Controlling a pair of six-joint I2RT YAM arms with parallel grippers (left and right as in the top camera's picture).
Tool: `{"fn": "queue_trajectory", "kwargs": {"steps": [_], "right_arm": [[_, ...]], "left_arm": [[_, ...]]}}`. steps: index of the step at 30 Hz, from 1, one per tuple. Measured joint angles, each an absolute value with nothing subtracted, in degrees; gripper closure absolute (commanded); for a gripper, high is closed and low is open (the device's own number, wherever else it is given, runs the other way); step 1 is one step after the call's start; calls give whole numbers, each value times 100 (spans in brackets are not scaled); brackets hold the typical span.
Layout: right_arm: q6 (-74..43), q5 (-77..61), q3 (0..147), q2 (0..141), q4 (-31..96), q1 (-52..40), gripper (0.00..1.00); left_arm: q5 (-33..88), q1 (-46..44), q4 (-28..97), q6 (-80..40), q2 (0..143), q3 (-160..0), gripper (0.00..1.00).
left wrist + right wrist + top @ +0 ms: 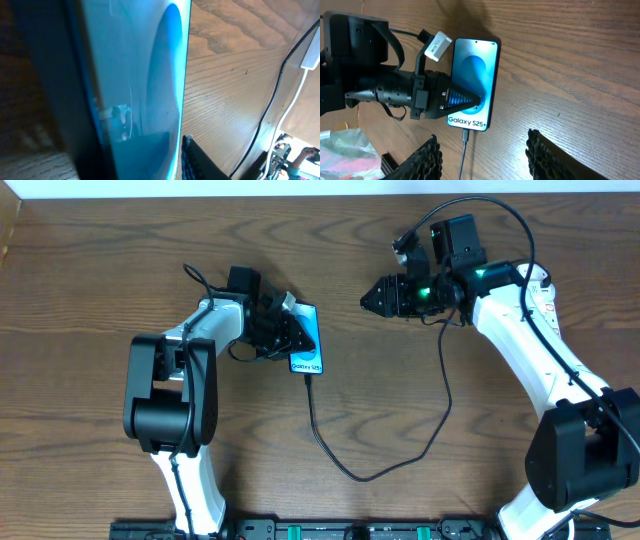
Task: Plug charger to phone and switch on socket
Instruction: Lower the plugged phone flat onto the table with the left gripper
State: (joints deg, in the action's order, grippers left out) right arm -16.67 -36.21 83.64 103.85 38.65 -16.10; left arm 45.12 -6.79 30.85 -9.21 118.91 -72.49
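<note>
- Overhead: the charger (444,395) runs from the end of the phone (311,345) just below the left pincer (296,337), loops round, and climbs to pass beneath the wrist of the right pincer (372,299). In my judgement, a sweep of the right arm toward the socket (545,290), a white strip half hidden behind that arm, could catch the slack and pull the plug tip out. The left pincer lies across the phone. The right pincer hangs well apart from it and touches nothing.
- Left wrist: the phone (145,75) sits right against this pincer and is seen at a steep slant, so a hasty lift or slide here might shift it. I cannot tell whether the pincer clamps the phone or only rests on it. One ribbed finger (200,161) shows beside the screen edge.
- Right wrist: the plug tip (465,136) sits in the phone's near end, ahead of the right pincer and between its two fingers. Those fingers stand wide apart and hold nothing. Opposite, the left pincer (476,99) tapers to a point on the screen.
</note>
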Motion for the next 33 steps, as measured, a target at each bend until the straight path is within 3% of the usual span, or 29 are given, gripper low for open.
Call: {"fn": "queue_trajectory", "kwargs": {"steps": [14,33], "right_arm": [[-1667,-3621,8364,10385,3874,-1610,46],[-1664,-3621,8364,10385,3861,-1610,45]], "left_arm": [[4552,-655,3092,-921,11887,-7273,56],[3697,-655,3173,-923,11754,-7402,55]]}}
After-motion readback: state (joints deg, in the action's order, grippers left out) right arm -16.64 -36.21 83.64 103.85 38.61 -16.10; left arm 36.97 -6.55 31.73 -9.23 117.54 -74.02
